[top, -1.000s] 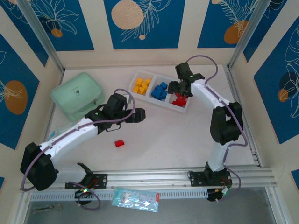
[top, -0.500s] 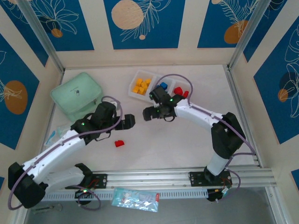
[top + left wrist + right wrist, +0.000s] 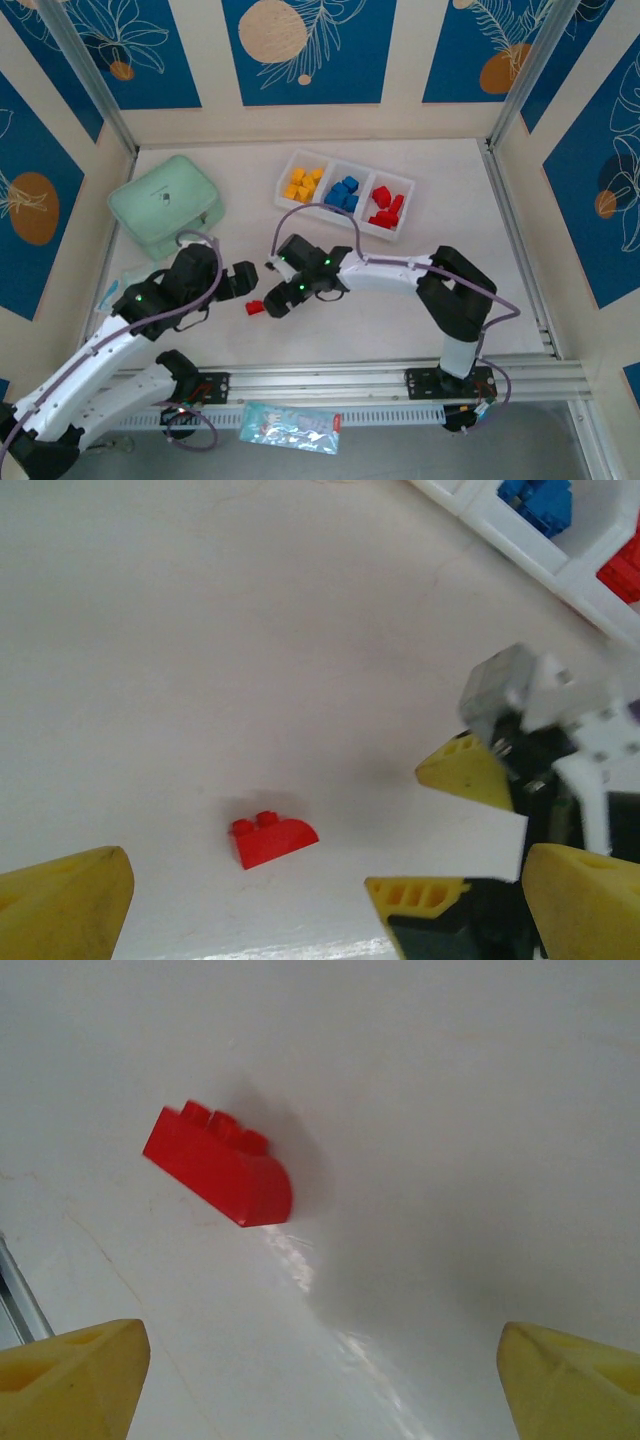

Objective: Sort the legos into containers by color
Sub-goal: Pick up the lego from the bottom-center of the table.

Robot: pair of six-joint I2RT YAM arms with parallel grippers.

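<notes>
One red lego with a rounded top lies alone on the white table. It also lies ahead of each wrist camera, as red lego and red lego. My right gripper hovers just right of it, open and empty, with the brick ahead of its gripper. My left gripper sits up-left of the brick, open and empty. The tray holds yellow legos, blue legos and red legos in separate compartments.
A mint-green case stands at the back left. A printed packet lies below the front rail. The right gripper's yellow fingers crowd the left wrist view, with the tray's corner behind them.
My right arm swung from over the tray's red compartment down-left to beside the loose red lego. My left arm drew back toward the near left.
</notes>
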